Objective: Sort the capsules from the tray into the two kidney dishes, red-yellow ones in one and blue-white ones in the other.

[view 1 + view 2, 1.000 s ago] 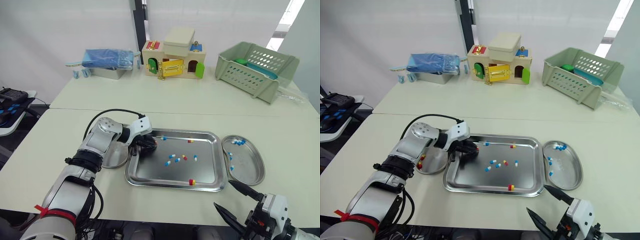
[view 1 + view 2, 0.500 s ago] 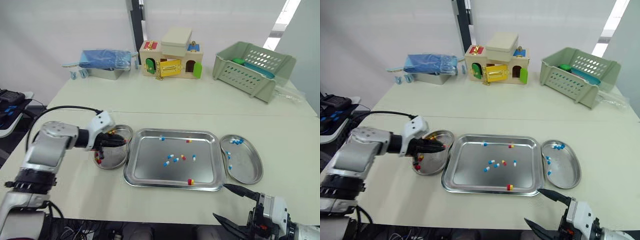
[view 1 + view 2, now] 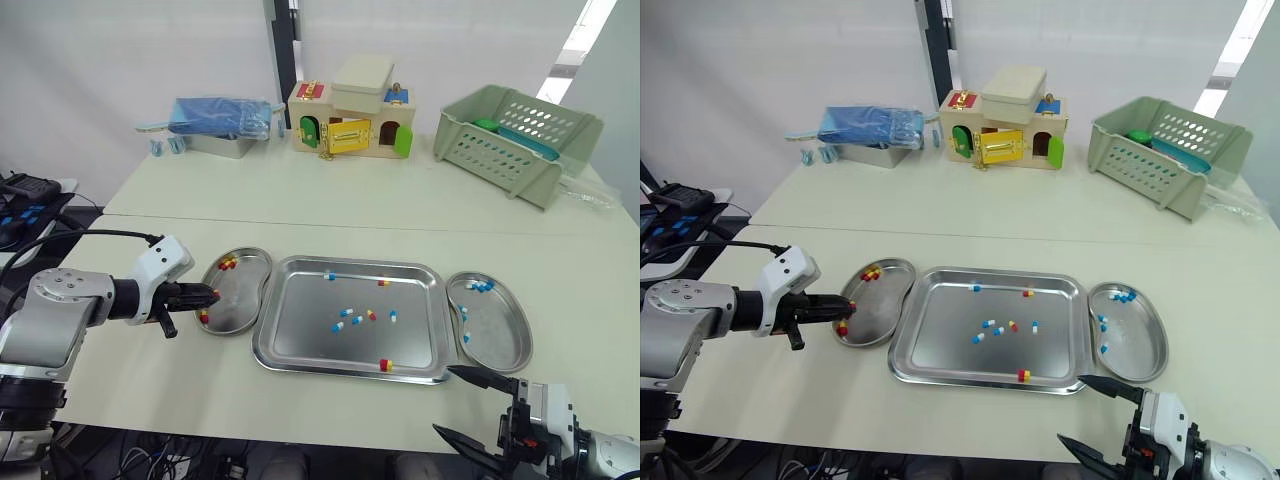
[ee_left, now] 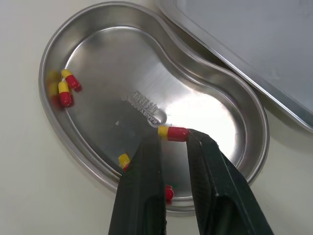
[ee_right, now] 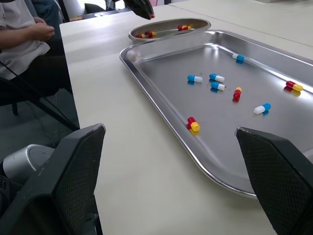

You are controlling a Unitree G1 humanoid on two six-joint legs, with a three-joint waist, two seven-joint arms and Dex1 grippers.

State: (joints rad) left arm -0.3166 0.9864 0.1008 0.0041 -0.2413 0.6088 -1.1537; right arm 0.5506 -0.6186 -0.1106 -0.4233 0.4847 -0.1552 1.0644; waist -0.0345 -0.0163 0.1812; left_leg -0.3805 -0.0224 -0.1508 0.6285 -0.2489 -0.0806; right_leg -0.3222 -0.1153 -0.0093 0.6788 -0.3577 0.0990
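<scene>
- Two kidney dishes flank the tray [image 3: 300, 345]: the left kidney dish [image 3: 243, 257] is right up against its left rim and the right kidney dish [image 3: 500, 345] sits just beside its right rim.
- The left gripper [image 3: 207, 296] hovers over the near end of the left kidney dish. Its fingers are pinched on one red-yellow capsule [image 4: 172, 133], held crosswise at the tips.
- The left kidney dish holds a red-yellow pair [image 3: 228, 264] at its far end. There are more red-yellow ones at the near end, partly hidden under the fingers in the left wrist view.
- In the right kidney dish, blue-white capsules [image 3: 476, 285] are bunched at the far end, with two more along the wall nearest the tray.
- Five blue-white tray capsules [image 3: 345, 312] remain: one near the far rim, the rest in a loose cluster mid-tray.
- Red-yellow tray capsules [image 3: 371, 315] also remain: one in that cluster, one near the far rim, and one against the near rim.
- The right gripper [image 3: 448, 400] is low at the near table edge, by the tray's near right corner. Its fingers are spread wide with nothing between them.
- On the far table are a toy house [image 3: 350, 120], a green basket [image 3: 515, 140] and a blue bag on a metal box [image 3: 215, 120].
- A seated person [image 5: 24, 34] shows in the right wrist view.
</scene>
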